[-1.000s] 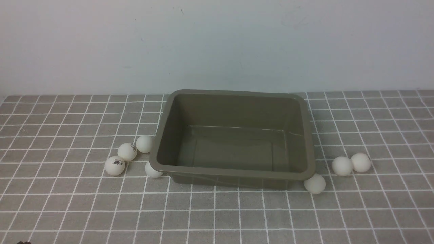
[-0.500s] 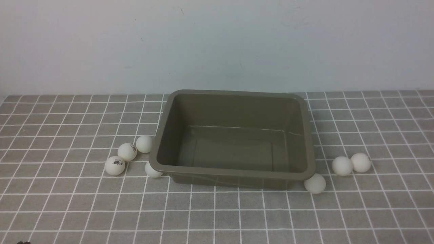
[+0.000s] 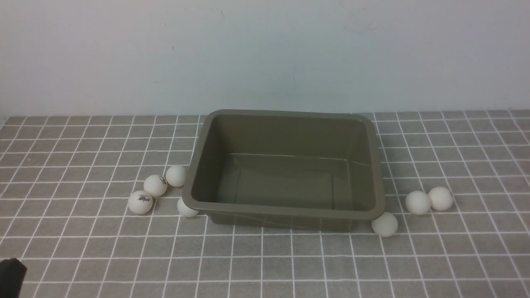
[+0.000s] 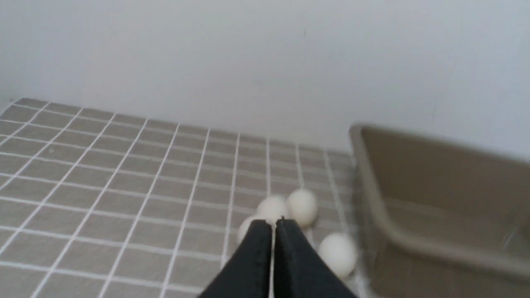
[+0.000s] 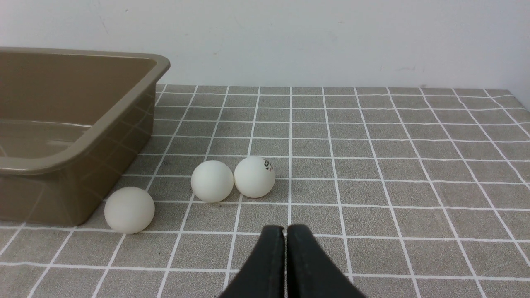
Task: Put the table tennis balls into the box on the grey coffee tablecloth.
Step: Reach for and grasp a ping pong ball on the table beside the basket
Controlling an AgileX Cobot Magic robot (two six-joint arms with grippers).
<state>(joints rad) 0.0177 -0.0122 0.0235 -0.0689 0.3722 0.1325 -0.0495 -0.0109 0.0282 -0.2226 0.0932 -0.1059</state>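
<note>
Moved into the near left corner since earlier, left fingers [image 4: 258,256], closed, view blurry; right fingers [image 5: 269,256] closed too, near three white balls [image 5: 254,176].

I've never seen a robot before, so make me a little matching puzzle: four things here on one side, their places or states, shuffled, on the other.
Things
1. Box
2. Left pincer
3. Pair of balls on the robot's right
4. Tablecloth

Places or states
A. Beneath the box and all seven balls
B. Side by side, away from the box
C. Closed, with no ball between its tips
D. Standing with no ball inside

Right pairs: 1-D, 2-C, 3-B, 4-A
</note>
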